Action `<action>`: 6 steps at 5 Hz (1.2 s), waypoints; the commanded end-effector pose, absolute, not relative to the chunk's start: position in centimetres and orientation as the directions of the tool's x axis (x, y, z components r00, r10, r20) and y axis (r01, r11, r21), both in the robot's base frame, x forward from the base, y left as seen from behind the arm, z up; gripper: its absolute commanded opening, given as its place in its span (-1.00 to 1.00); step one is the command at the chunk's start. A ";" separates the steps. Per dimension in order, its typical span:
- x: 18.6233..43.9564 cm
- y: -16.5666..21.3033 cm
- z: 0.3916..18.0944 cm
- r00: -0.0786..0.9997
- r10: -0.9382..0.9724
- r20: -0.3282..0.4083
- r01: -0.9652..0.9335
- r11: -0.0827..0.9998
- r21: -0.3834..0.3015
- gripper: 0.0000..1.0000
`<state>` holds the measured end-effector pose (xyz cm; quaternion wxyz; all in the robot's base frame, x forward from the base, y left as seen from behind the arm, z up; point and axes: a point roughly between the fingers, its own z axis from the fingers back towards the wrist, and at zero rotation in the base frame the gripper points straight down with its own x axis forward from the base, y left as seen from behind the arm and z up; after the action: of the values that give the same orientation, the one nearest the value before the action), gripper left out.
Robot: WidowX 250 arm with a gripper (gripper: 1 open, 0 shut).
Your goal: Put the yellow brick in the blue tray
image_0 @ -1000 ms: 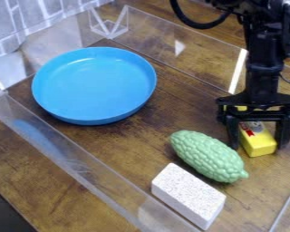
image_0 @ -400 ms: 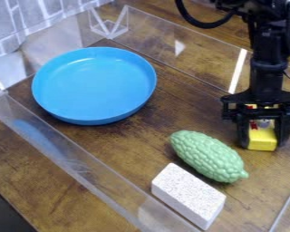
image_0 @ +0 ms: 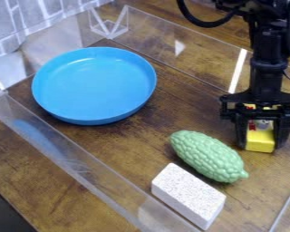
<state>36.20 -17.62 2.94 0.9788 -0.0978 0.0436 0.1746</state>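
The yellow brick [image_0: 259,141] rests on the wooden table at the right, with a red-and-white label on top. My gripper [image_0: 259,133] points down over it. Its black fingers [image_0: 237,123] press against the brick's left and right sides, so it is shut on the brick, which still sits on the table. The blue tray [image_0: 93,83], a wide round shallow dish, lies at the upper left with nothing in it, well apart from the gripper.
A bumpy green oval object [image_0: 209,156] lies just left of and in front of the brick. A white speckled block [image_0: 188,194] sits nearer the front edge. Clear plastic walls [image_0: 62,149] border the table.
The fingers have closed in from a wide spread onto the brick's sides. The brick turned from slightly askew to square between them. The hand stayed in place.
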 end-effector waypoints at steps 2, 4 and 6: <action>36.9 -17.7 7.1 0.956 0.289 -0.049 -0.292 0.932 -0.213 -1.00; 36.4 -17.6 9.0 0.970 0.241 -0.036 -0.243 0.947 -0.211 -1.00; 35.5 -16.9 13.2 0.979 0.203 0.017 -0.192 0.950 -0.247 -1.00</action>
<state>35.01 -16.96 10.25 0.9892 -0.1050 0.0148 0.1016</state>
